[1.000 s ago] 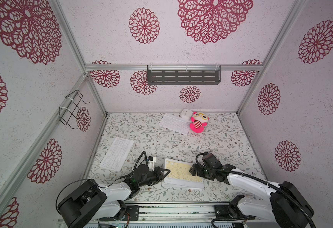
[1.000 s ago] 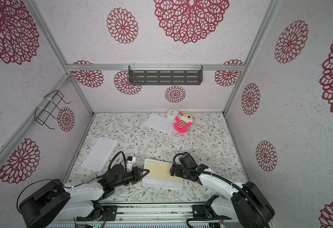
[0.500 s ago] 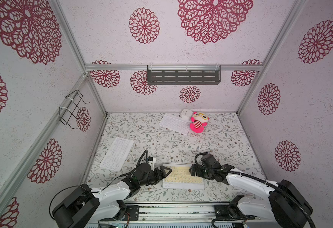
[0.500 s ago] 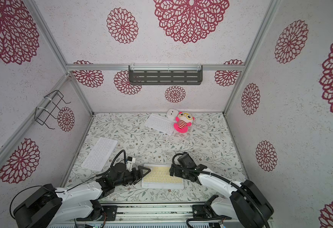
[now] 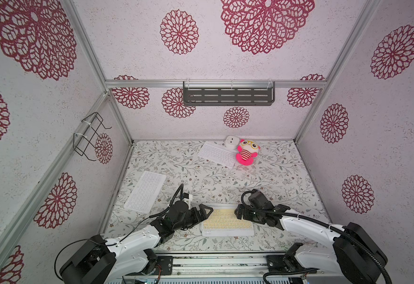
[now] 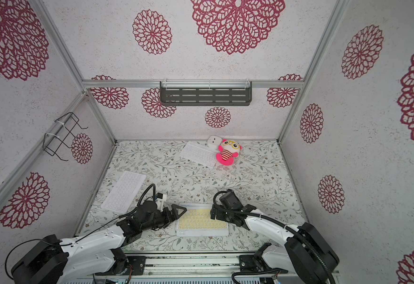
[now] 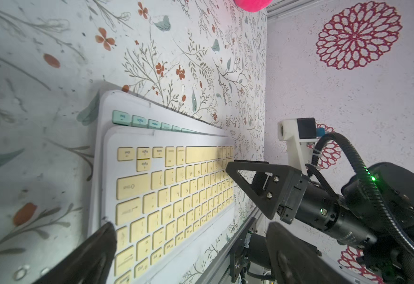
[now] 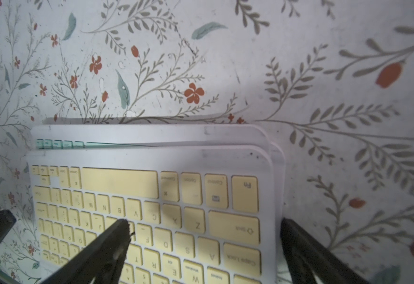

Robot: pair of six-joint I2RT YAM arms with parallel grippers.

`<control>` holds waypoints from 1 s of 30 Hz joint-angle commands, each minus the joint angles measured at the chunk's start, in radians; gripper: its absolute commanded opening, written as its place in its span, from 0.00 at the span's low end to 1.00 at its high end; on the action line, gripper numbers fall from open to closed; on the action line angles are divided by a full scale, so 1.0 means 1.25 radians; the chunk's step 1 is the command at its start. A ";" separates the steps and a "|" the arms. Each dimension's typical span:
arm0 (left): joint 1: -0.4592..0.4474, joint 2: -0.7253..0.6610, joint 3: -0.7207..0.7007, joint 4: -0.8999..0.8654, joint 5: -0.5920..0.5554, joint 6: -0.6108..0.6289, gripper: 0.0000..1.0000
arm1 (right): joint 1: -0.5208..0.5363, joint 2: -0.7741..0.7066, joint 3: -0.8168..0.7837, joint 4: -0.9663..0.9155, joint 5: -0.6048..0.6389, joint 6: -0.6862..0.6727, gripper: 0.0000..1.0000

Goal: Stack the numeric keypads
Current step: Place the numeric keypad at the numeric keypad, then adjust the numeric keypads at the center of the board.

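Observation:
A pale-yellow-keyed keypad (image 5: 227,220) (image 6: 201,221) lies on top of a stack at the front middle. A mint-green-keyed keypad (image 7: 137,120) (image 8: 53,143) peeks out beneath it. An all-white keypad (image 5: 145,191) (image 6: 123,191) lies at the left, and another white one (image 5: 217,154) (image 6: 199,154) at the back. My left gripper (image 5: 202,212) (image 7: 191,236) is open at the stack's left end, holding nothing. My right gripper (image 5: 238,214) (image 8: 204,228) is open at the stack's right end, one finger over the yellow keys and the other just past the short edge.
A pink plush toy (image 5: 246,152) and a small white cube (image 5: 231,142) sit by the back keypad. A grey shelf (image 5: 228,93) hangs on the back wall and a wire rack (image 5: 90,137) on the left wall. A metal rail (image 5: 225,260) borders the front.
The yellow keypad has come down and now lies flat on the stack. My left gripper has gone from shut to open and let go. The right gripper stayed open.

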 commanded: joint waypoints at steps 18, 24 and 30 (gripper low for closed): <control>-0.244 0.084 0.222 -0.637 -0.173 0.249 0.97 | 0.005 0.033 0.052 -0.054 0.028 -0.001 0.98; -0.304 0.196 0.255 -0.599 -0.222 0.250 0.97 | 0.005 0.029 0.050 -0.057 0.026 0.003 0.99; -0.310 0.234 0.260 -0.611 -0.251 0.245 0.99 | 0.006 0.027 0.052 -0.060 0.024 0.003 0.98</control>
